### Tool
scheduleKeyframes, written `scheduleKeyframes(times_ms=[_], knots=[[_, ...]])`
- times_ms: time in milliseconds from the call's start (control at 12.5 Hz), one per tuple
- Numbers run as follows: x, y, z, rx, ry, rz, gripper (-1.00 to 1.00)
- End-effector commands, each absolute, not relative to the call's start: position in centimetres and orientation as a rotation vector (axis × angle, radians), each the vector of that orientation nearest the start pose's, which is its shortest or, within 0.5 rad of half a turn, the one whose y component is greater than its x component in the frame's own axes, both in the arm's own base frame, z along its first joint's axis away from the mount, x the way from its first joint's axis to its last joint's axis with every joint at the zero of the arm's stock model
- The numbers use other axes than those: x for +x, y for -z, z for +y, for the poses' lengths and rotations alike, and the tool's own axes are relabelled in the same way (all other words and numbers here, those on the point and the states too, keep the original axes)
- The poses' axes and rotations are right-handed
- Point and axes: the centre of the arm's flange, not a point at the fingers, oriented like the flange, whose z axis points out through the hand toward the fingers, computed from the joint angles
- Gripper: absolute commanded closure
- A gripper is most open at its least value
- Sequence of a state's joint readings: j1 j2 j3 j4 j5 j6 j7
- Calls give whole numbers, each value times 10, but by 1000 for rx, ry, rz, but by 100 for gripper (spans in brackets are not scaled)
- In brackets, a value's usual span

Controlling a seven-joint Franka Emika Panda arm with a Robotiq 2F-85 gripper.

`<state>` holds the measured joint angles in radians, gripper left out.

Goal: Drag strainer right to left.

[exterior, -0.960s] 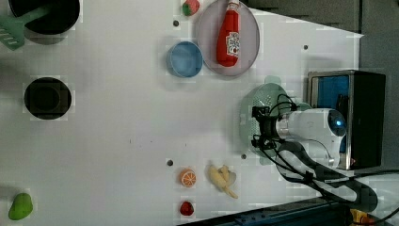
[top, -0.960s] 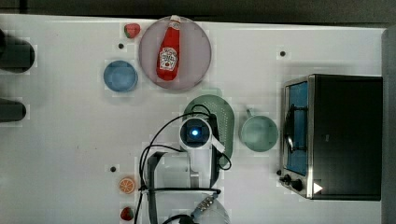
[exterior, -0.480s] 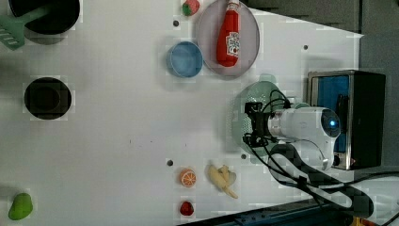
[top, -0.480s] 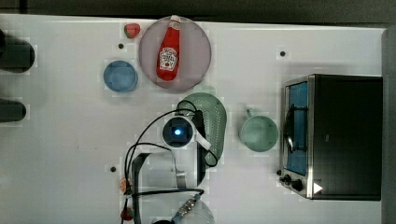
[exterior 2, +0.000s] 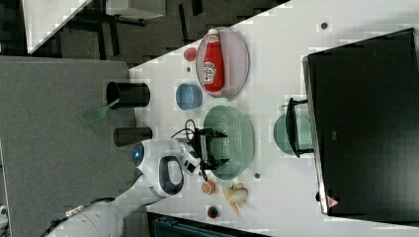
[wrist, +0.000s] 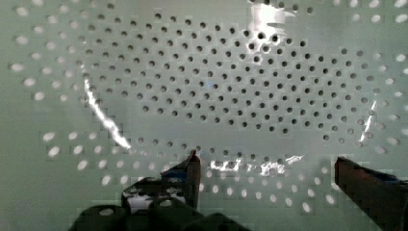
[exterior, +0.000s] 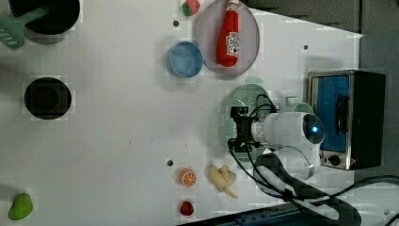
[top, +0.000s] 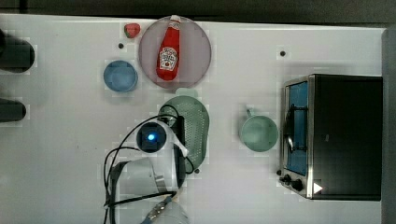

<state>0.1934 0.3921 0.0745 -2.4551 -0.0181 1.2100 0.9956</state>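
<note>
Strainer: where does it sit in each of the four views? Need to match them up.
Top view: strainer, centre, below the ketchup plate.
Left view: strainer, right of centre, partly under the arm, below that same plate.
Right view: strainer, centre, below the plate.
Wrist view: its perforated inside lies under the open pincer.
Shared landmark: the ketchup plate.

Ketchup bottle (top: 168, 55) carries a white label, its lettering too small to read; toaster oven (exterior 2: 363, 123) bears a small red triangular sign on its casing, content illegible.
</note>
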Motion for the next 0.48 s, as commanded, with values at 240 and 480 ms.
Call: scheduleKeyframes(times_ms=[240, 480], knots=[[453, -140, 205, -2286, -83, 2181, -100], [458, -138, 233, -2295, -102, 2157, -100]])
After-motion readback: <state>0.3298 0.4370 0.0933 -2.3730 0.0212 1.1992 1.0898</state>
